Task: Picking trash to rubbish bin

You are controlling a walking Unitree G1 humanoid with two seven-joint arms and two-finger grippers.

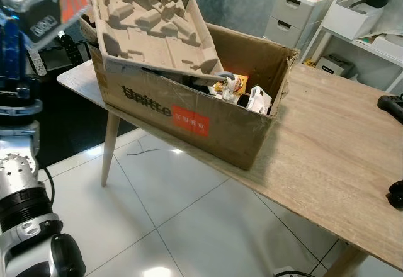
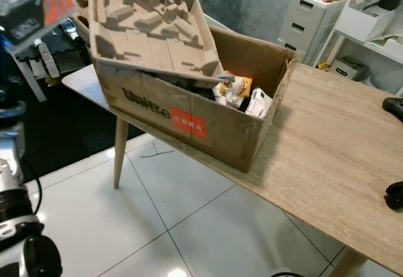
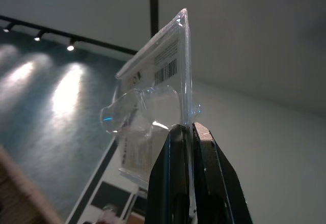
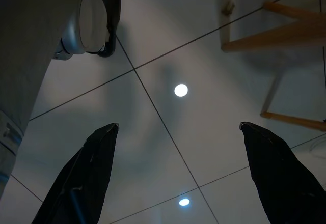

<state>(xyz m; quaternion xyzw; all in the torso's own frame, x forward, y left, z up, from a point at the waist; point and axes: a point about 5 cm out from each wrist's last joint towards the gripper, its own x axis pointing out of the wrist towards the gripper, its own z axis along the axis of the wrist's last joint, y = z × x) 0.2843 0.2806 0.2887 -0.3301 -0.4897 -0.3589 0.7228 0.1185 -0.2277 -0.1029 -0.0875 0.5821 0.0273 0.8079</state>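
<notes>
Firmly pinched in left pincer (image 3: 187, 132): blister pack (image 3: 153, 96).

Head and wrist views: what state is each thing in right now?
Left pincer: shut on clear plastic blister pack, raised.
Right pincer: open, empty, above floor.
Brown cardboard box: open, holding trash, on wooden table.
Moulded pulp tray: tilted on the box's rim.

Brown cardboard box (image 1: 189, 116) with red label, beige pulp tray (image 1: 154, 22), pale woodgrain table (image 1: 340, 145), glossy white floor tiles (image 1: 170, 220)
</notes>
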